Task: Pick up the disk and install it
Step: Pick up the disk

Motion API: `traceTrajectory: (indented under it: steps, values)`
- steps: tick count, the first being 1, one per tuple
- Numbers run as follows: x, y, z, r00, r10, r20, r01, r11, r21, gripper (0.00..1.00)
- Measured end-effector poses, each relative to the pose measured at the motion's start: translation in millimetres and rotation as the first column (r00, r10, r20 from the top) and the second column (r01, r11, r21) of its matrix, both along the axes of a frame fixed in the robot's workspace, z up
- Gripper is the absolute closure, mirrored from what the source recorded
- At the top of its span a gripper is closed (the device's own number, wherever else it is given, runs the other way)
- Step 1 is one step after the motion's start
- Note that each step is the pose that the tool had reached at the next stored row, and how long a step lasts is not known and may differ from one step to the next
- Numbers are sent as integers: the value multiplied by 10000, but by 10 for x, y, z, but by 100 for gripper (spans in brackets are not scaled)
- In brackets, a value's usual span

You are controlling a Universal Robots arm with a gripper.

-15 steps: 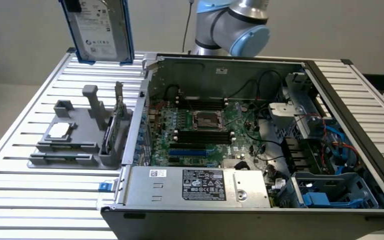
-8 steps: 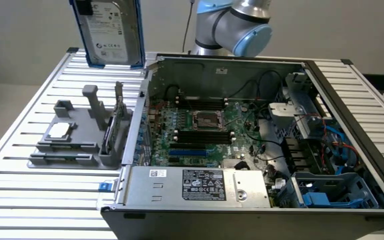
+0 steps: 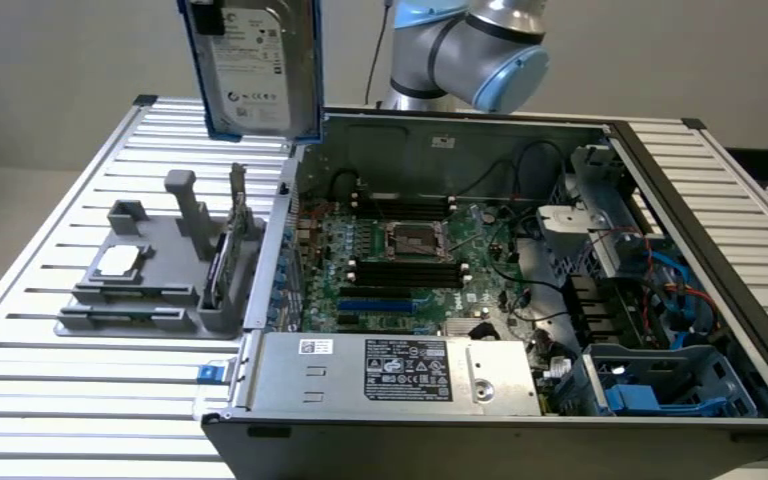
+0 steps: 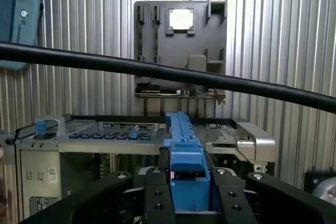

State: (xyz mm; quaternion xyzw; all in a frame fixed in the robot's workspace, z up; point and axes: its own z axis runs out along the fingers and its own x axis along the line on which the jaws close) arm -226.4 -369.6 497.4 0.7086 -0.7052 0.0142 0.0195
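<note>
The disk point(image 3: 253, 65), a silver drive with a white label in a blue carrier, hangs upright high at the exterior view's left, above the left wall of the open computer case point(image 3: 281, 250). In the wrist view my gripper point(image 4: 185, 190) is shut on it. The black fingers point(image 4: 157, 192) clamp both sides of the disk's point(image 4: 181, 140) blue carrier, seen edge-on. The disk is clear of the table and the case.
A grey holder point(image 3: 157, 285) with a small square chip point(image 3: 117, 262) stands on the slatted table left of the case. A long grey box point(image 3: 384, 370) lies along the case's front, with a blue bay point(image 3: 664, 385) at its right. A black cable point(image 4: 157, 69) crosses the wrist view.
</note>
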Motion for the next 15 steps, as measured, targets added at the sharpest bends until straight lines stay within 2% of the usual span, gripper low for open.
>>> traceTrajectory:
  steps: [15]
  values:
    - [683, -163, 25, 9999, 0, -110, 0, 10000, -1, 67]
